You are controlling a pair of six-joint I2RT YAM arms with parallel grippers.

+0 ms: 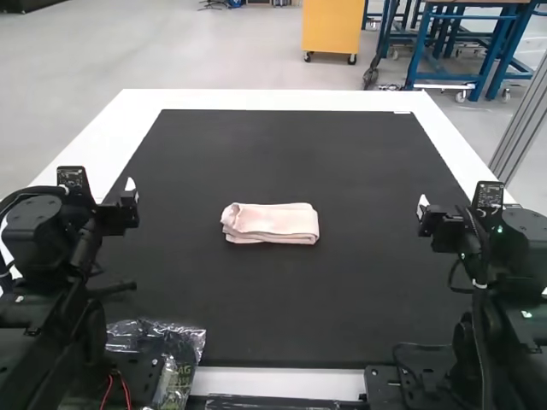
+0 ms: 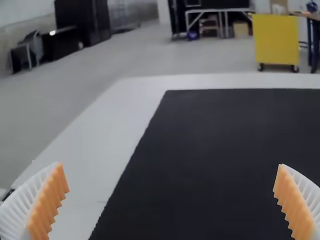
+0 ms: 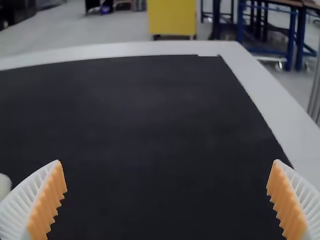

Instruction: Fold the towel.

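Seeing pale-pink, rectangular cloth towel point(image 1: 270, 224) lying compactly folded on flat black mat point(image 1: 282, 299) | holding white-ribbed, orange-padded left gripper point(image 2: 170, 166) (towel's nine o'clock), right gripper point(image 3: 168, 161) (three o'clock) open, empty | apparently needing no further folding

Left arm point(image 1: 44, 282): matte black, rounded joint housing point(image 1: 36, 224), red wires point(image 1: 127, 393) low on it. Right arm point(image 1: 517, 307), across from left arm: also black; dark cable loop point(image 1: 451, 275). Both carry flat panels point(image 1: 489, 196) with pale markings. Left gripper point(image 1: 130, 193), right gripper point(image 1: 424, 208): white ribbed fingers point(image 2: 19, 207), orange toothed pads point(image 2: 48, 202).
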